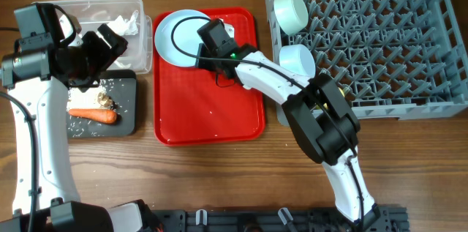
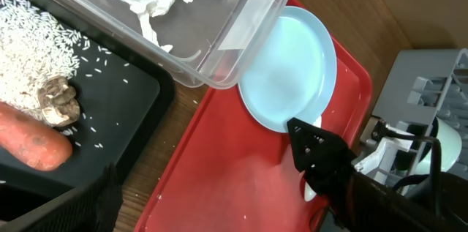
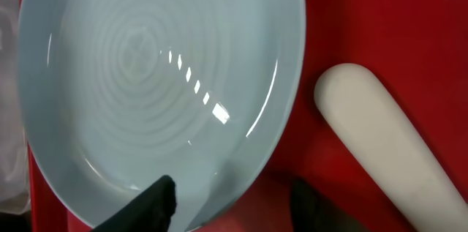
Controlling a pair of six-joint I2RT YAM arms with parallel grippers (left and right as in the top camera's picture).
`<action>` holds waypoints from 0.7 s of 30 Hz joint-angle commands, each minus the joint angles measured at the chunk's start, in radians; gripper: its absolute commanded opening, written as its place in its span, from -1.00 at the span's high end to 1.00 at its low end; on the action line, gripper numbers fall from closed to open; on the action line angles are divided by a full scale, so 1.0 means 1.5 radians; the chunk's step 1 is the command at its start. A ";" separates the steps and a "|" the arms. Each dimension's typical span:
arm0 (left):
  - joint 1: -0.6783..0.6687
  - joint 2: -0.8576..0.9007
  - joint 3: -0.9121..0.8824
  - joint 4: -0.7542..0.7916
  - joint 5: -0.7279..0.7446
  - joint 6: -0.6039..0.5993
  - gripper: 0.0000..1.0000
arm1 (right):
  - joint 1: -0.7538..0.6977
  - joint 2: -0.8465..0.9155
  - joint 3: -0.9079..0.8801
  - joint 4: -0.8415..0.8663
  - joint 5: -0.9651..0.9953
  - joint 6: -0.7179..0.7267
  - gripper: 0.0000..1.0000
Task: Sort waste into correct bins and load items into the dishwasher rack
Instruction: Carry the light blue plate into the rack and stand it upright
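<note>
The pale blue plate (image 1: 175,38) lies at the back left of the red tray (image 1: 212,107), its edge near the clear tub (image 1: 110,9). My right gripper (image 1: 210,33) is open and straddles the plate's rim (image 3: 234,203), one finger over the plate (image 3: 146,78), the other over the tray. The white spoon (image 3: 380,151) lies beside it. My left gripper (image 1: 102,49) is open and empty between the tub and the black tray (image 1: 128,118). Tissue (image 1: 121,23) is in the tub. Carrot (image 1: 93,115), brown scrap (image 1: 104,99) and rice (image 2: 36,42) are on the black tray. Wrapper and yellow cup are out of view.
The grey dishwasher rack (image 1: 380,42) stands at the back right. It holds a pale green bowl (image 1: 291,11) and a light blue bowl (image 1: 298,60) on their sides at its left edge. My right arm crosses the red tray's right side.
</note>
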 commanded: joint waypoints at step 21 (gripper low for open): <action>0.004 -0.004 0.003 0.002 -0.004 0.001 -1.00 | -0.067 0.003 0.019 -0.329 -0.106 -0.102 0.91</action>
